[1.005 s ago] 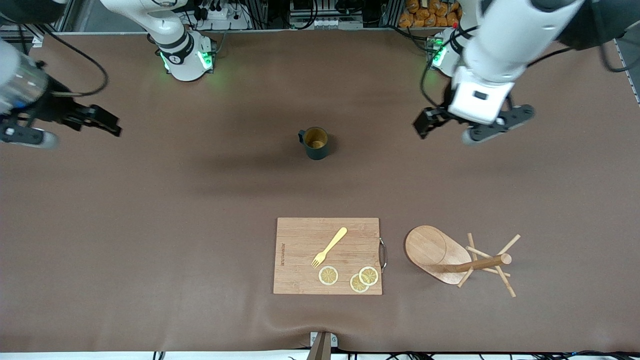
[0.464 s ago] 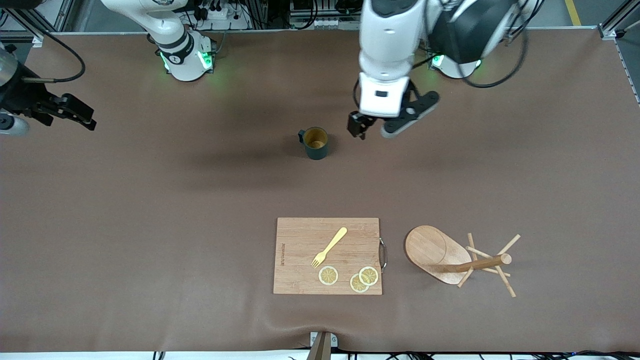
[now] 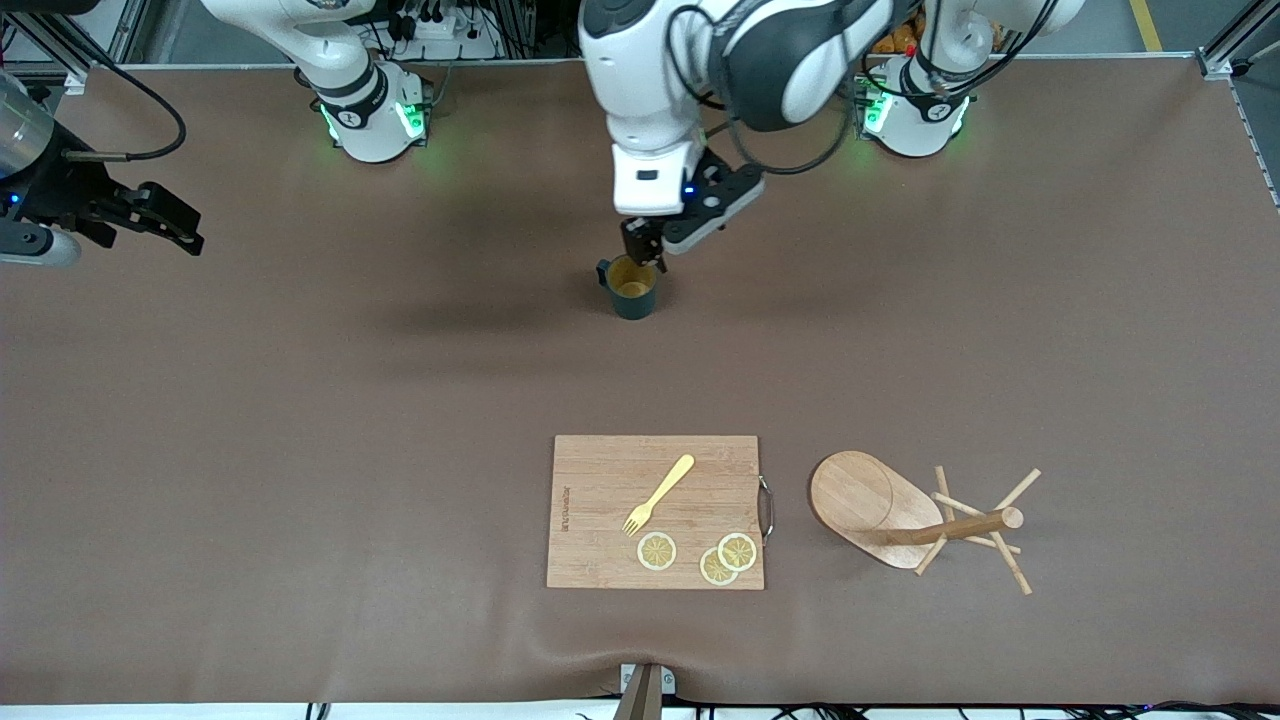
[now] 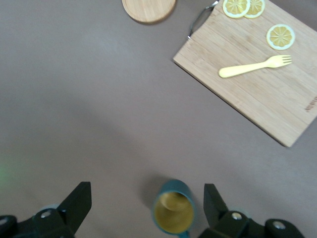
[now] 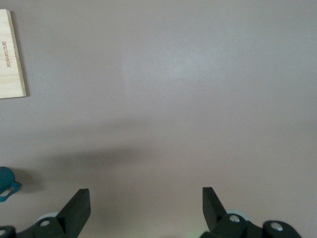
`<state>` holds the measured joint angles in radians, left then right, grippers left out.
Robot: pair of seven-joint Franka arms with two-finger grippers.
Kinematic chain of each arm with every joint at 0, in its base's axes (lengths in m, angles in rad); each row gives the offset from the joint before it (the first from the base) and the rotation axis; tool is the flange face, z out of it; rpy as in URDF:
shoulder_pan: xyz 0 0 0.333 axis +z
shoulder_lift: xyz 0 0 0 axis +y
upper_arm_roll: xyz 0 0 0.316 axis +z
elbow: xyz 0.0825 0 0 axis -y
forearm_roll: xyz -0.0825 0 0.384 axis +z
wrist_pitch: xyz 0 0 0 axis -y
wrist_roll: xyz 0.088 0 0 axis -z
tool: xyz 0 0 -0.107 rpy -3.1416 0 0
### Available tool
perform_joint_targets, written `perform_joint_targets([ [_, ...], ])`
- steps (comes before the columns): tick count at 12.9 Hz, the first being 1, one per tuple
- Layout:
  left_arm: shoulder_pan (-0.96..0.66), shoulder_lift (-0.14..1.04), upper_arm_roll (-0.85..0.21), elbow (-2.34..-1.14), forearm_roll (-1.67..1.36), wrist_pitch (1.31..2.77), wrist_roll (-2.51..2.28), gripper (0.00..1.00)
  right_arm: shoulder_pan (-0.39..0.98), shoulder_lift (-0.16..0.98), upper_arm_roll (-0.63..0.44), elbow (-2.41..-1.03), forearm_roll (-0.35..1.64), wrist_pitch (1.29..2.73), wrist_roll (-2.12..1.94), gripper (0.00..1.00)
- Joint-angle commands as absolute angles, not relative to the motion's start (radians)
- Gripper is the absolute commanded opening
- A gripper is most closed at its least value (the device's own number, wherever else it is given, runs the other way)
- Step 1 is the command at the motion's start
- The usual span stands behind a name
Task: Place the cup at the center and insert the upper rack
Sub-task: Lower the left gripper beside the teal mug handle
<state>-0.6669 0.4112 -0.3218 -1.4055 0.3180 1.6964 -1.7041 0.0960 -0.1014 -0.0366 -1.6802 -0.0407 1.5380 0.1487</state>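
The dark teal cup (image 3: 632,288) with a yellow inside stands upright mid-table, handle toward the right arm's end. My left gripper (image 3: 645,250) hangs open high above it. In the left wrist view the cup (image 4: 173,210) lies between the spread fingers of my left gripper (image 4: 147,203), closer to one of them. The wooden upper rack (image 3: 900,515) stands upright, nearer to the front camera, toward the left arm's end. My right gripper (image 3: 150,215) is open and empty over bare table at the right arm's end; it also shows in the right wrist view (image 5: 146,208).
A wooden cutting board (image 3: 655,510) lies beside the rack, with a yellow fork (image 3: 660,493) and three lemon slices (image 3: 657,551) on it. The board (image 4: 257,74) and the rack's base (image 4: 148,7) show in the left wrist view. The table is brown.
My left arm has swung from the left arm's end of the table to over the cup. My right gripper has shifted only slightly. The cup and rack have not moved.
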Motion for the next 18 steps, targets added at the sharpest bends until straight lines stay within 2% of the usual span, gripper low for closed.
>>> perform_joint_targets([
  [1,-0.745,0.550,-0.298,-1.255,0.362,1.681,-1.782,1.00,0.100,-0.129,-0.041,-1.700,-0.057,1.511,0.143,1.00],
  [5,-0.983,0.621,-0.111,-1.224,0.376,1.683,-1.867,1.00,0.100,-0.127,-0.043,-1.700,-0.052,1.499,0.137,1.00],
  [10,-1.110,0.698,-0.052,-1.187,0.377,1.775,-2.126,1.00,0.133,-0.124,-0.038,-1.690,-0.049,1.511,0.127,1.00],
  [13,-1.239,0.715,0.064,-1.189,0.380,1.764,-2.138,1.00,0.132,-0.126,-0.040,-1.692,-0.022,1.506,0.129,1.00],
  [16,-1.386,0.791,0.216,-1.186,0.382,1.766,-2.140,1.00,0.132,-0.129,-0.040,-1.692,-0.021,1.496,0.127,1.00],
  [18,-1.426,0.836,0.242,-1.178,0.396,1.769,-2.140,1.00,0.132,-0.129,-0.041,-1.694,-0.021,1.496,0.129,1.00],
])
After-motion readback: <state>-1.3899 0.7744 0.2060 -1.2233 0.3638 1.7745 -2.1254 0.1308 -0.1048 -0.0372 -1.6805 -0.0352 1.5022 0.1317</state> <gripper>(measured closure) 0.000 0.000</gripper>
